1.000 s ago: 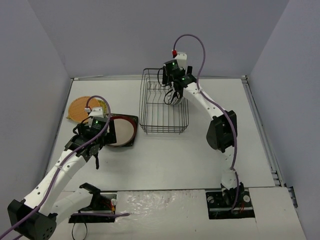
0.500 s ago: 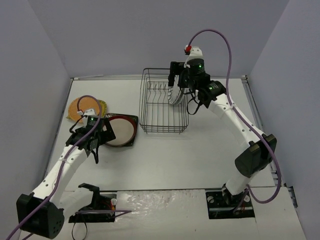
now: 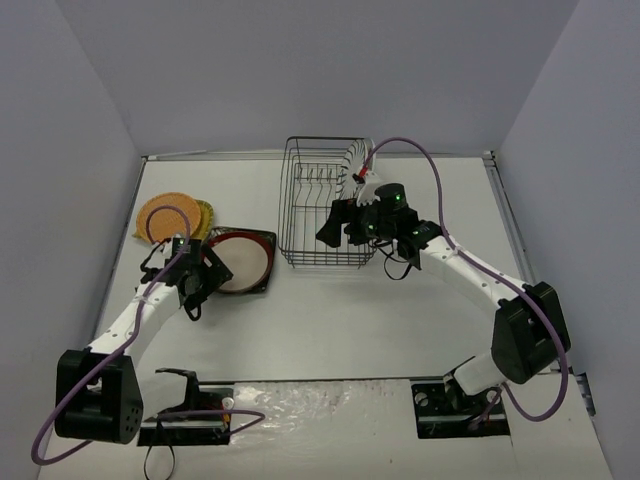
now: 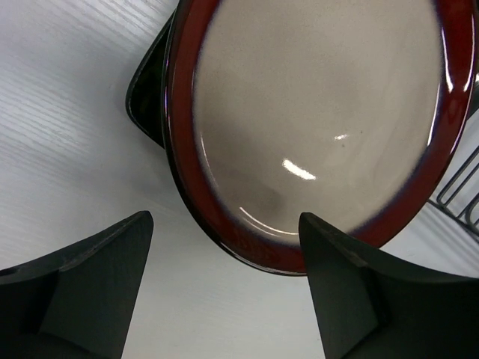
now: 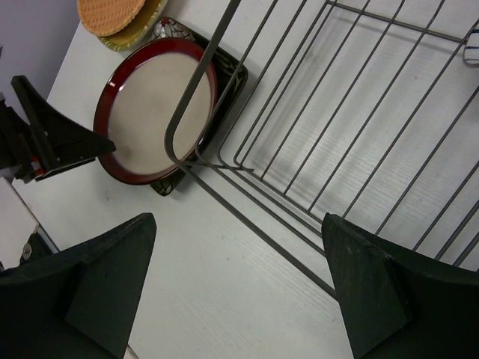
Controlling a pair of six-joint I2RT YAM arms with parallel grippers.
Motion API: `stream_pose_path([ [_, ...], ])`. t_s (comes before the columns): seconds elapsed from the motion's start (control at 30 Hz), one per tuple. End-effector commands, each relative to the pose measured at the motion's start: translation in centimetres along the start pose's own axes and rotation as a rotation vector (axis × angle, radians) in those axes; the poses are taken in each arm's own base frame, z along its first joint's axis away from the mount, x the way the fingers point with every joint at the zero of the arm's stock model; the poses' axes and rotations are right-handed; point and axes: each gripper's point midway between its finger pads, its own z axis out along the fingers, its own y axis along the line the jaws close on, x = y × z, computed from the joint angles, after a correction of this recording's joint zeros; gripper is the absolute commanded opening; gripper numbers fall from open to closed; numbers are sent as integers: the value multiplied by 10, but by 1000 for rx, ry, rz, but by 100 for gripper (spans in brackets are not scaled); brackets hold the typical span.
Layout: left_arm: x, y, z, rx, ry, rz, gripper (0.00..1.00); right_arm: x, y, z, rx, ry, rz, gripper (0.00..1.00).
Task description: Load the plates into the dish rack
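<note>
The red-rimmed cream plate (image 3: 243,258) (image 4: 322,112) (image 5: 153,105) lies on the dark square plate (image 3: 266,240) (image 4: 148,88) (image 5: 228,78), left of the dish rack (image 3: 330,215) (image 5: 352,112). My left gripper (image 3: 203,278) (image 4: 224,250) is open at that plate's near-left rim, a finger on either side, not touching it. An orange plate (image 3: 163,215) (image 5: 111,13) rests on a yellow-green one (image 3: 207,212) (image 5: 138,34). White plates (image 3: 358,168) stand upright in the rack's back right corner. My right gripper (image 3: 330,228) (image 5: 236,254) hangs open and empty over the rack's front right part.
The rack's wire rim (image 5: 196,90) crosses the right wrist view just ahead of the right fingers. Grey walls close the table at the back and on both sides. Bare white tabletop (image 3: 340,320) lies between the rack and the arm bases.
The right arm drew back from the rack's back right corner and moved across over its front. The left gripper moved down to the red-rimmed plate and its jaws narrowed a little.
</note>
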Motion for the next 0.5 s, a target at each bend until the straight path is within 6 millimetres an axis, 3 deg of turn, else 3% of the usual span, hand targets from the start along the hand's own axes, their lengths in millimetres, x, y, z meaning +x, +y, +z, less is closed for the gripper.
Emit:
stream_pose_path([
  [0.0,-20,-28,3,95,-53,-102,73,-41,43,-24,-150,-165,-75,89],
  [0.47,1,-11,19,51,-13,-178,54,-28,41,-28,-157,-141,-76,89],
])
